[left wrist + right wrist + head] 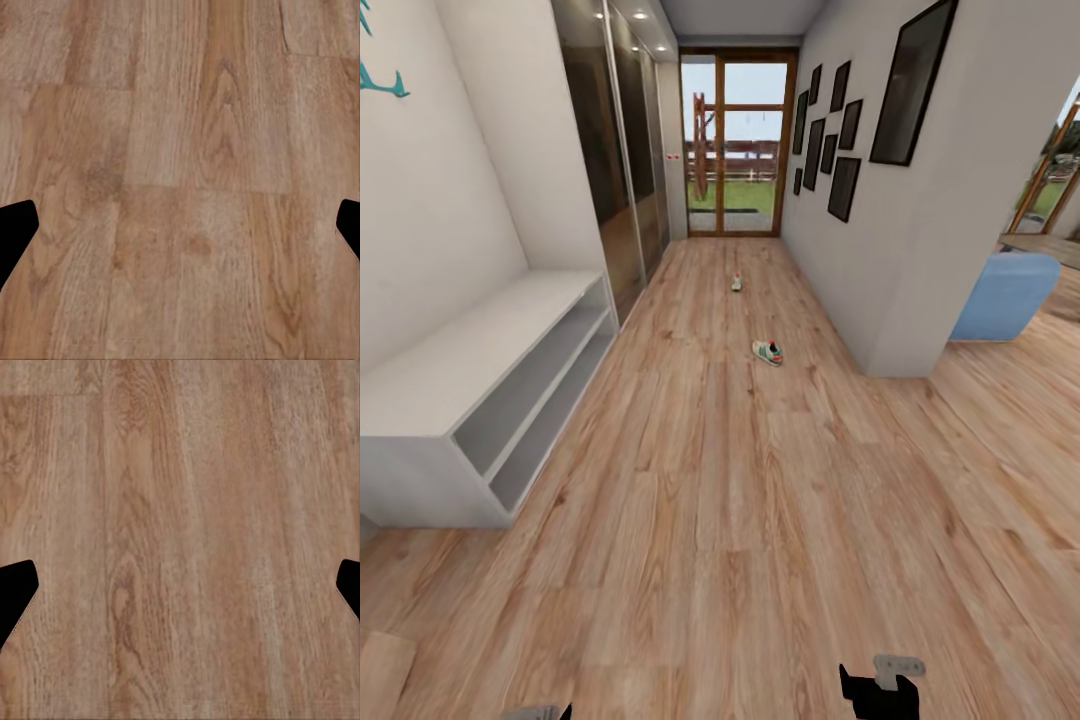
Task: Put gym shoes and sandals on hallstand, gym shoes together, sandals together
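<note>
The two gym shoes lie far ahead on the corridor floor [760, 520], the nearer sneaker [767, 352] at about 12 o'clock and the farther sneaker [736, 283] beyond it near the glass door [740, 145], both well apart from the white low unit [490, 400] at 10 o'clock, so I judge the robot could brush that unit's corner or the wall corner [880, 370] at 1 o'clock while driving. The left gripper [180, 225] and right gripper [180, 585] are both spread wide and carry nothing over bare planks. The sandals I cannot find, the far sneaker is too small to read, and no wall shelves show above the unit.
</note>
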Motion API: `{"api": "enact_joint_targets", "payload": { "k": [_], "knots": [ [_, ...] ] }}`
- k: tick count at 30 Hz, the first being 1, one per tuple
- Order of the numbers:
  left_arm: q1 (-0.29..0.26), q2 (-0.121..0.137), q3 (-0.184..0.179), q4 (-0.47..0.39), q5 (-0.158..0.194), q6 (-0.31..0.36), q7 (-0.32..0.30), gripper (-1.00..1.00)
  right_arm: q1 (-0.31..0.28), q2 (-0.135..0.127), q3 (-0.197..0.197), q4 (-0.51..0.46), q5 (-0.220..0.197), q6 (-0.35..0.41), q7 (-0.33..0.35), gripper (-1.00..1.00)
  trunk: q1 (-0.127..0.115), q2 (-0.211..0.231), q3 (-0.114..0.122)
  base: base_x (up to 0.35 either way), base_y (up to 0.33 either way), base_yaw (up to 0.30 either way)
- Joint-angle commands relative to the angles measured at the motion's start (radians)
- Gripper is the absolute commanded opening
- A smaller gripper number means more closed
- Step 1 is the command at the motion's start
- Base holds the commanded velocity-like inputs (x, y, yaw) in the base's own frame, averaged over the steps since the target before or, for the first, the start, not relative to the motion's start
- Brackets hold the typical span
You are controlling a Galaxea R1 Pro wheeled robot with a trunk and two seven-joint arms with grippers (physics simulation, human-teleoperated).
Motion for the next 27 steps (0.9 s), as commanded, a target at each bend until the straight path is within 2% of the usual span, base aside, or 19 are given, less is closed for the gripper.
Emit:
{"api": "enact_joint_targets", "payload": {
  "k": [1, 12, 18, 19, 20, 21, 23, 27],
  "knots": [
    [-0.001, -0.001, 0.008, 0.001, -0.004, -0.002, -0.009, 1.0, -0.001, 0.0, -0.001, 0.001, -0.004, -0.003, 0.001, 1.0, 0.0, 0.0, -0.001, 0.333, -0.072, 0.0],
    [-0.011, -0.004, -0.004, -0.006, -0.006, 0.006, -0.008, 1.0, -0.001, 0.0, -0.001, 0.001, -0.004, -0.003, 0.0, 1.0, 0.0, 0.0, -0.001, 0.307, -0.055, 0.0],
    [-0.083, 0.0, -0.004, 0.004, -0.005, 0.017, 0.01, 1.0, -0.001, 0.0, -0.001, 0.001, -0.004, -0.003, 0.0, 1.0, 0.0, 0.0, -0.001, 0.073, -0.005, 0.0],
    [-0.095, 0.002, -0.002, 0.007, -0.005, 0.021, 0.017, 1.0, -0.001, 0.0, -0.001, 0.001, -0.004, -0.003, 0.0, 1.0, 0.0, 0.0, -0.001, 0.029, -0.002, 0.0],
    [-0.136, 0.012, 0.001, 0.027, -0.005, 0.044, 0.055, 1.0, -0.001, 0.0, -0.001, 0.001, -0.004, -0.003, 0.0, 1.0, 0.0, 0.0, -0.001, 0.012, -0.001, 0.0],
    [-0.149, 0.02, 0.001, 0.038, -0.005, 0.059, 0.078, 1.0, -0.001, 0.0, -0.001, 0.001, -0.004, -0.003, -0.001, 1.0, 0.0, 0.0, -0.001, 0.008, -0.001, 0.0],
    [-0.161, 0.038, -0.004, 0.061, -0.006, 0.073, 0.122, 1.0, -0.001, 0.0, -0.001, 0.001, -0.004, -0.003, -0.001, 1.0, 0.0, 0.0, -0.001, 0.004, 0.0, 0.0],
    [-0.159, 0.042, -0.007, 0.07, -0.007, 0.067, 0.136, 1.0, -0.001, 0.0, -0.001, 0.001, -0.004, -0.003, -0.001, 1.0, 0.0, 0.0, -0.001, 0.001, 0.0, 0.0]
  ]
}}
